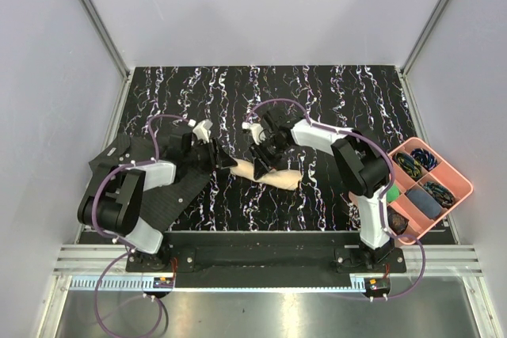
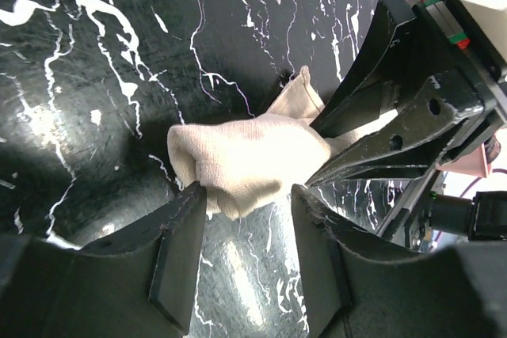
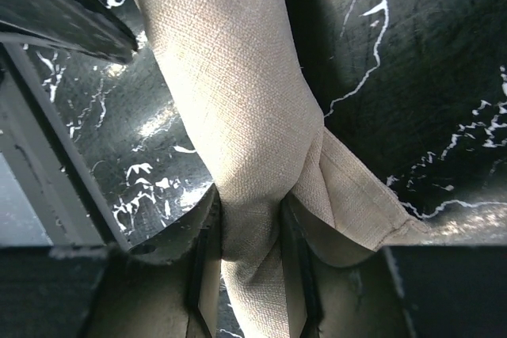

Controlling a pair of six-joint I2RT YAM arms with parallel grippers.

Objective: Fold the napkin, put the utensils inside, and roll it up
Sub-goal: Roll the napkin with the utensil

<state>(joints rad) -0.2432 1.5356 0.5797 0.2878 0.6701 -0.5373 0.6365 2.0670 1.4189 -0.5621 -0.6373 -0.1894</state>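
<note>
The beige napkin lies rolled into a thick tube on the black marbled table. My right gripper is shut on the roll, with its fingers pinching the cloth mid-length in the right wrist view, and a loose flap hangs to the right. My left gripper is open at the roll's left end. In the left wrist view its gripper flanks the tip of the napkin without gripping it. The spoon and the stick utensil are hidden.
A black dotted mat lies under the left arm at the table's left edge. A pink tray of small coloured items sits at the right edge. The right arm's fingers cross close to the left gripper.
</note>
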